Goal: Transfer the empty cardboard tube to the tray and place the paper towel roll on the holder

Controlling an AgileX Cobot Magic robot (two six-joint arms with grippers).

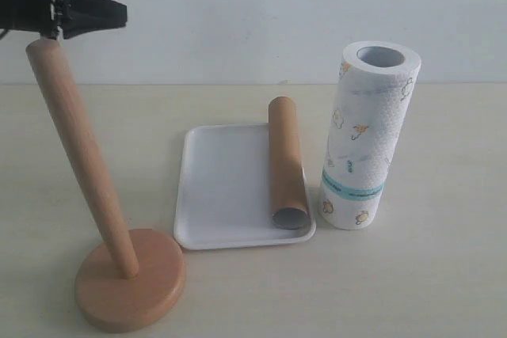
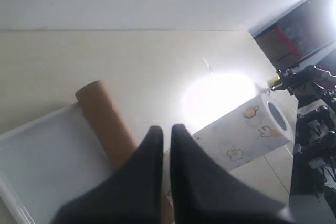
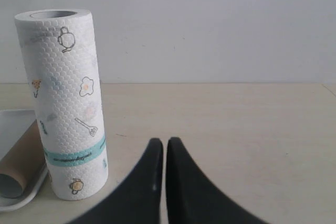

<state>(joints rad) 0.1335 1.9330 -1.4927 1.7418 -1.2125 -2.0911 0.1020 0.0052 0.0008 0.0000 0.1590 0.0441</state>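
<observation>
The empty cardboard tube (image 1: pixel 287 164) lay in the white tray (image 1: pixel 222 187) along its three o'clock rim, so that half of the task looked done. The paper towel roll (image 1: pixel 364 140) stood upright just past that rim, its core open for the dowel (image 1: pixel 75 156) of the wooden holder (image 1: pixel 131 279) at the tray's eight o'clock. Both grippers were clenched on nothing: the left gripper (image 2: pixel 166 128) hung by the dowel's tip, and the right gripper (image 3: pixel 164 141) pointed past the roll, over the bare table to its right.
</observation>
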